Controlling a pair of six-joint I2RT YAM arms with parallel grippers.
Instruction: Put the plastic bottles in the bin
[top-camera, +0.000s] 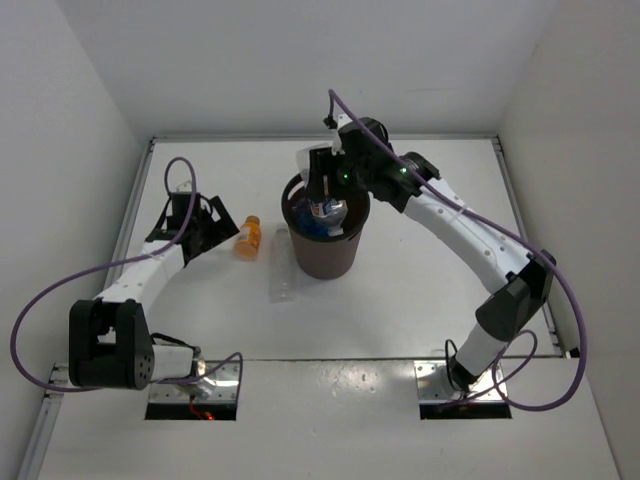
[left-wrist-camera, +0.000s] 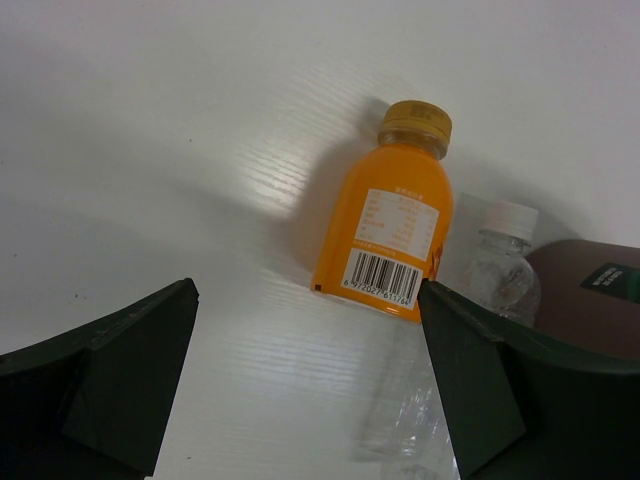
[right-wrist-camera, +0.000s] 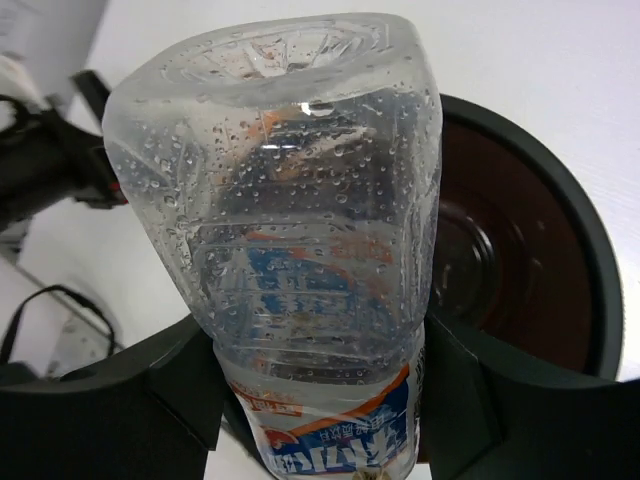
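Observation:
My right gripper (top-camera: 326, 190) is opening around a clear bottle with a blue label (right-wrist-camera: 300, 220) over the mouth of the dark brown bin (top-camera: 322, 250). In the right wrist view the right gripper (right-wrist-camera: 320, 400) has a finger on each side of the bottle, and the bin's rim (right-wrist-camera: 590, 260) shows behind. An orange bottle (top-camera: 248, 237) lies on the table left of the bin. My left gripper (top-camera: 205, 228) stands open just short of it. From the left wrist, the orange bottle (left-wrist-camera: 390, 230) lies ahead of the empty left gripper (left-wrist-camera: 310, 390). A clear bottle (top-camera: 283, 268) lies beside the bin.
The clear bottle's white cap (left-wrist-camera: 508, 218) sits just right of the orange bottle, against the bin wall (left-wrist-camera: 590, 300). White walls close in the table (top-camera: 420, 290) at the back and both sides.

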